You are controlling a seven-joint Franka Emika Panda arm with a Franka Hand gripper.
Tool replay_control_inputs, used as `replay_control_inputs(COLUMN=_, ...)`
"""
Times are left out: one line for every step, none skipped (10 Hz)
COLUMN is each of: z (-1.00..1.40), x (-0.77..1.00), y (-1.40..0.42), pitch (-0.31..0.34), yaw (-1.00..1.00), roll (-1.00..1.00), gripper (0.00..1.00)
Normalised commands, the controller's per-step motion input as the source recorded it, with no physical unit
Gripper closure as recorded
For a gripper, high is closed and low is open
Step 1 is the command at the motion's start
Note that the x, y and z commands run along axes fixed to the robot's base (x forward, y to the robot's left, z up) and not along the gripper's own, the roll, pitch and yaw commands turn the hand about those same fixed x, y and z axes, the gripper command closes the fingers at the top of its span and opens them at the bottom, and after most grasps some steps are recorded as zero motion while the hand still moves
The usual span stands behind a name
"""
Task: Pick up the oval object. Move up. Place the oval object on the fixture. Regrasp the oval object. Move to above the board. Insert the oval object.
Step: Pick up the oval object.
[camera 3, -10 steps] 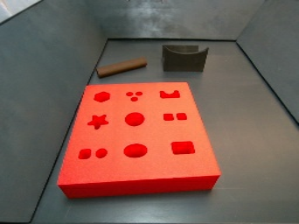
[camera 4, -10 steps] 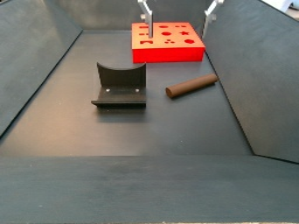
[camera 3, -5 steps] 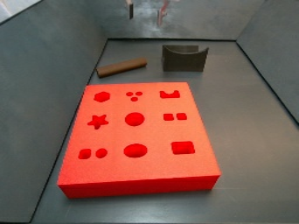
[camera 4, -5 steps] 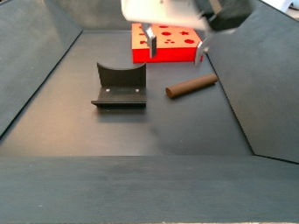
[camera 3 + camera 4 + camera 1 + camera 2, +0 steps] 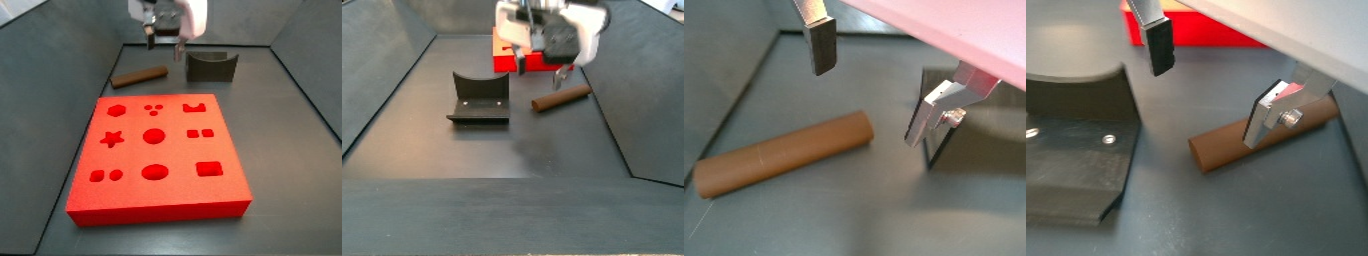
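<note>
The oval object (image 5: 139, 76) is a brown rod lying flat on the dark floor, left of the fixture (image 5: 211, 66) and beyond the red board (image 5: 160, 150). My gripper (image 5: 163, 42) hangs open above the floor between rod and fixture. In both wrist views the fingers (image 5: 822, 45) stand wide apart with nothing held between them. The oval object (image 5: 784, 152) lies below and to one side of the open gripper (image 5: 875, 80), untouched. The rod (image 5: 1227, 150) shows partly behind one finger (image 5: 1267, 115), beside the fixture (image 5: 1073, 140).
Grey walls enclose the floor on all sides. The board (image 5: 505, 62) is partly hidden behind the gripper (image 5: 539, 72). The fixture (image 5: 480, 97) stands a short way from the oval object (image 5: 560, 97). The board's red edge (image 5: 1213, 28) lies beyond the fingers.
The gripper has come down into both side views and moved toward the oval object. The rod, fixture and board have not moved.
</note>
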Motion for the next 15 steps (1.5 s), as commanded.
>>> replay_control_inputs(z=-0.85, x=-0.58, y=0.12, pitch=0.000, yaw=-0.51, roll=-0.06, gripper=0.00)
replay_control_inputs(z=-0.74, x=-0.76, y=0.40, pitch=-0.037, yaw=-0.22, roll=-0.17, gripper=0.00)
replay_control_inputs(z=-0.61, x=-0.75, y=0.42, pitch=-0.030, yaw=-0.09, roll=-0.16, gripper=0.00)
replay_control_inputs(z=-0.37, x=-0.28, y=0.12, pitch=-0.096, yaw=-0.06, roll=-0.13, gripper=0.00)
replay_control_inputs(z=-0.16, x=0.67, y=-0.24, pitch=0.011, yaw=-0.31, roll=0.00, gripper=0.00)
replay_control_inputs(z=-0.08, x=0.56, y=-0.09, pitch=0.000, yaw=-0.52, roll=-0.01, gripper=0.00)
replay_control_inputs(z=-0.08, x=0.37, y=0.01, pitch=0.004, yaw=-0.47, roll=-0.03, gripper=0.00)
replay_control_inputs(z=-0.05, x=0.00, y=0.34, pitch=0.000, yaw=-0.13, roll=-0.11, gripper=0.00)
replay_control_inputs(z=0.00, x=0.00, y=0.21, pitch=0.000, yaw=0.00, roll=-0.08, gripper=0.00)
replay_control_inputs(z=0.00, x=0.00, y=0.00, pitch=0.000, yaw=0.00, roll=0.00, gripper=1.00)
replay_control_inputs(z=0.00, x=0.00, y=0.00, pitch=0.000, yaw=0.00, roll=0.00, gripper=1.00)
replay_control_inputs(z=0.00, x=0.00, y=0.00, pitch=0.000, yaw=0.00, roll=0.00, gripper=1.00)
replay_control_inputs(z=0.00, x=0.00, y=0.00, pitch=0.000, yaw=0.00, roll=0.00, gripper=1.00)
replay_control_inputs(z=0.00, x=0.00, y=0.00, pitch=0.000, yaw=0.00, roll=0.00, gripper=1.00)
replay_control_inputs(z=0.00, x=0.00, y=0.00, pitch=0.000, yaw=0.00, roll=0.00, gripper=1.00)
